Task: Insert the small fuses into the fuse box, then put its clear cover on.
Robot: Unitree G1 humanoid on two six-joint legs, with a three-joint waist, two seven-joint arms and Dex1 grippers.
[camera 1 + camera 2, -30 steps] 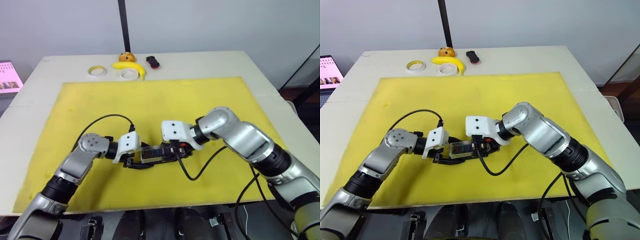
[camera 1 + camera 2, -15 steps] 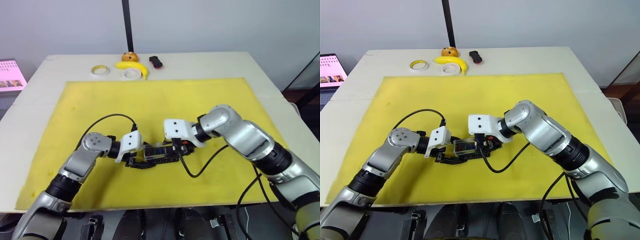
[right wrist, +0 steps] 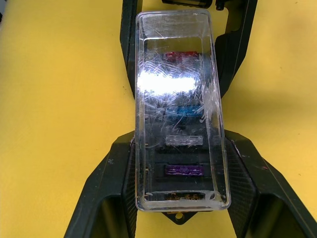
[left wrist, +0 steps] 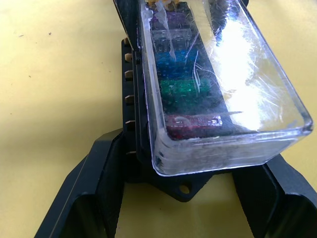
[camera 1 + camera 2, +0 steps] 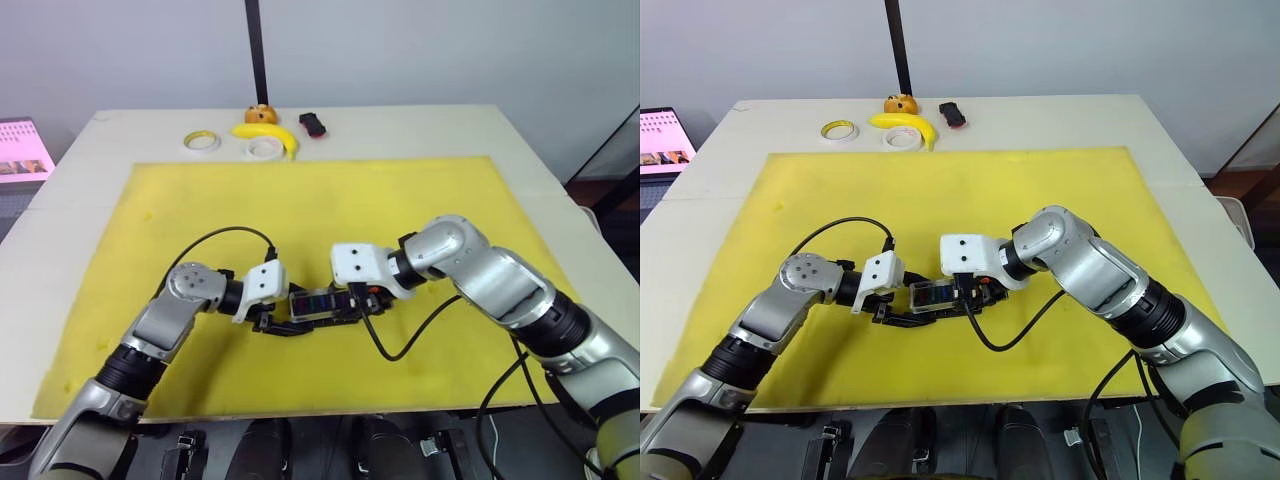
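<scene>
Clear cover [image 3: 178,99]: scratched glossy transparent plastic. Fuse box [image 4: 171,181]: matt black plastic. Fuses [image 4: 184,89]: translucent coloured plastic. Mat [image 5: 330,200]: matt yellow, slightly rough.

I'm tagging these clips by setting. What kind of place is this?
Probably a lab or test bench, not a home: a plain table with a yellow mat, odd props at the far edge (banana, tape rolls), and a laptop beside it.

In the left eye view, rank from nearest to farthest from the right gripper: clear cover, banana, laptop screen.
1. clear cover: at the right gripper, on the fuse box.
2. banana: far table edge, beside the tape rolls.
3. laptop screen: far left, off the table.
</scene>
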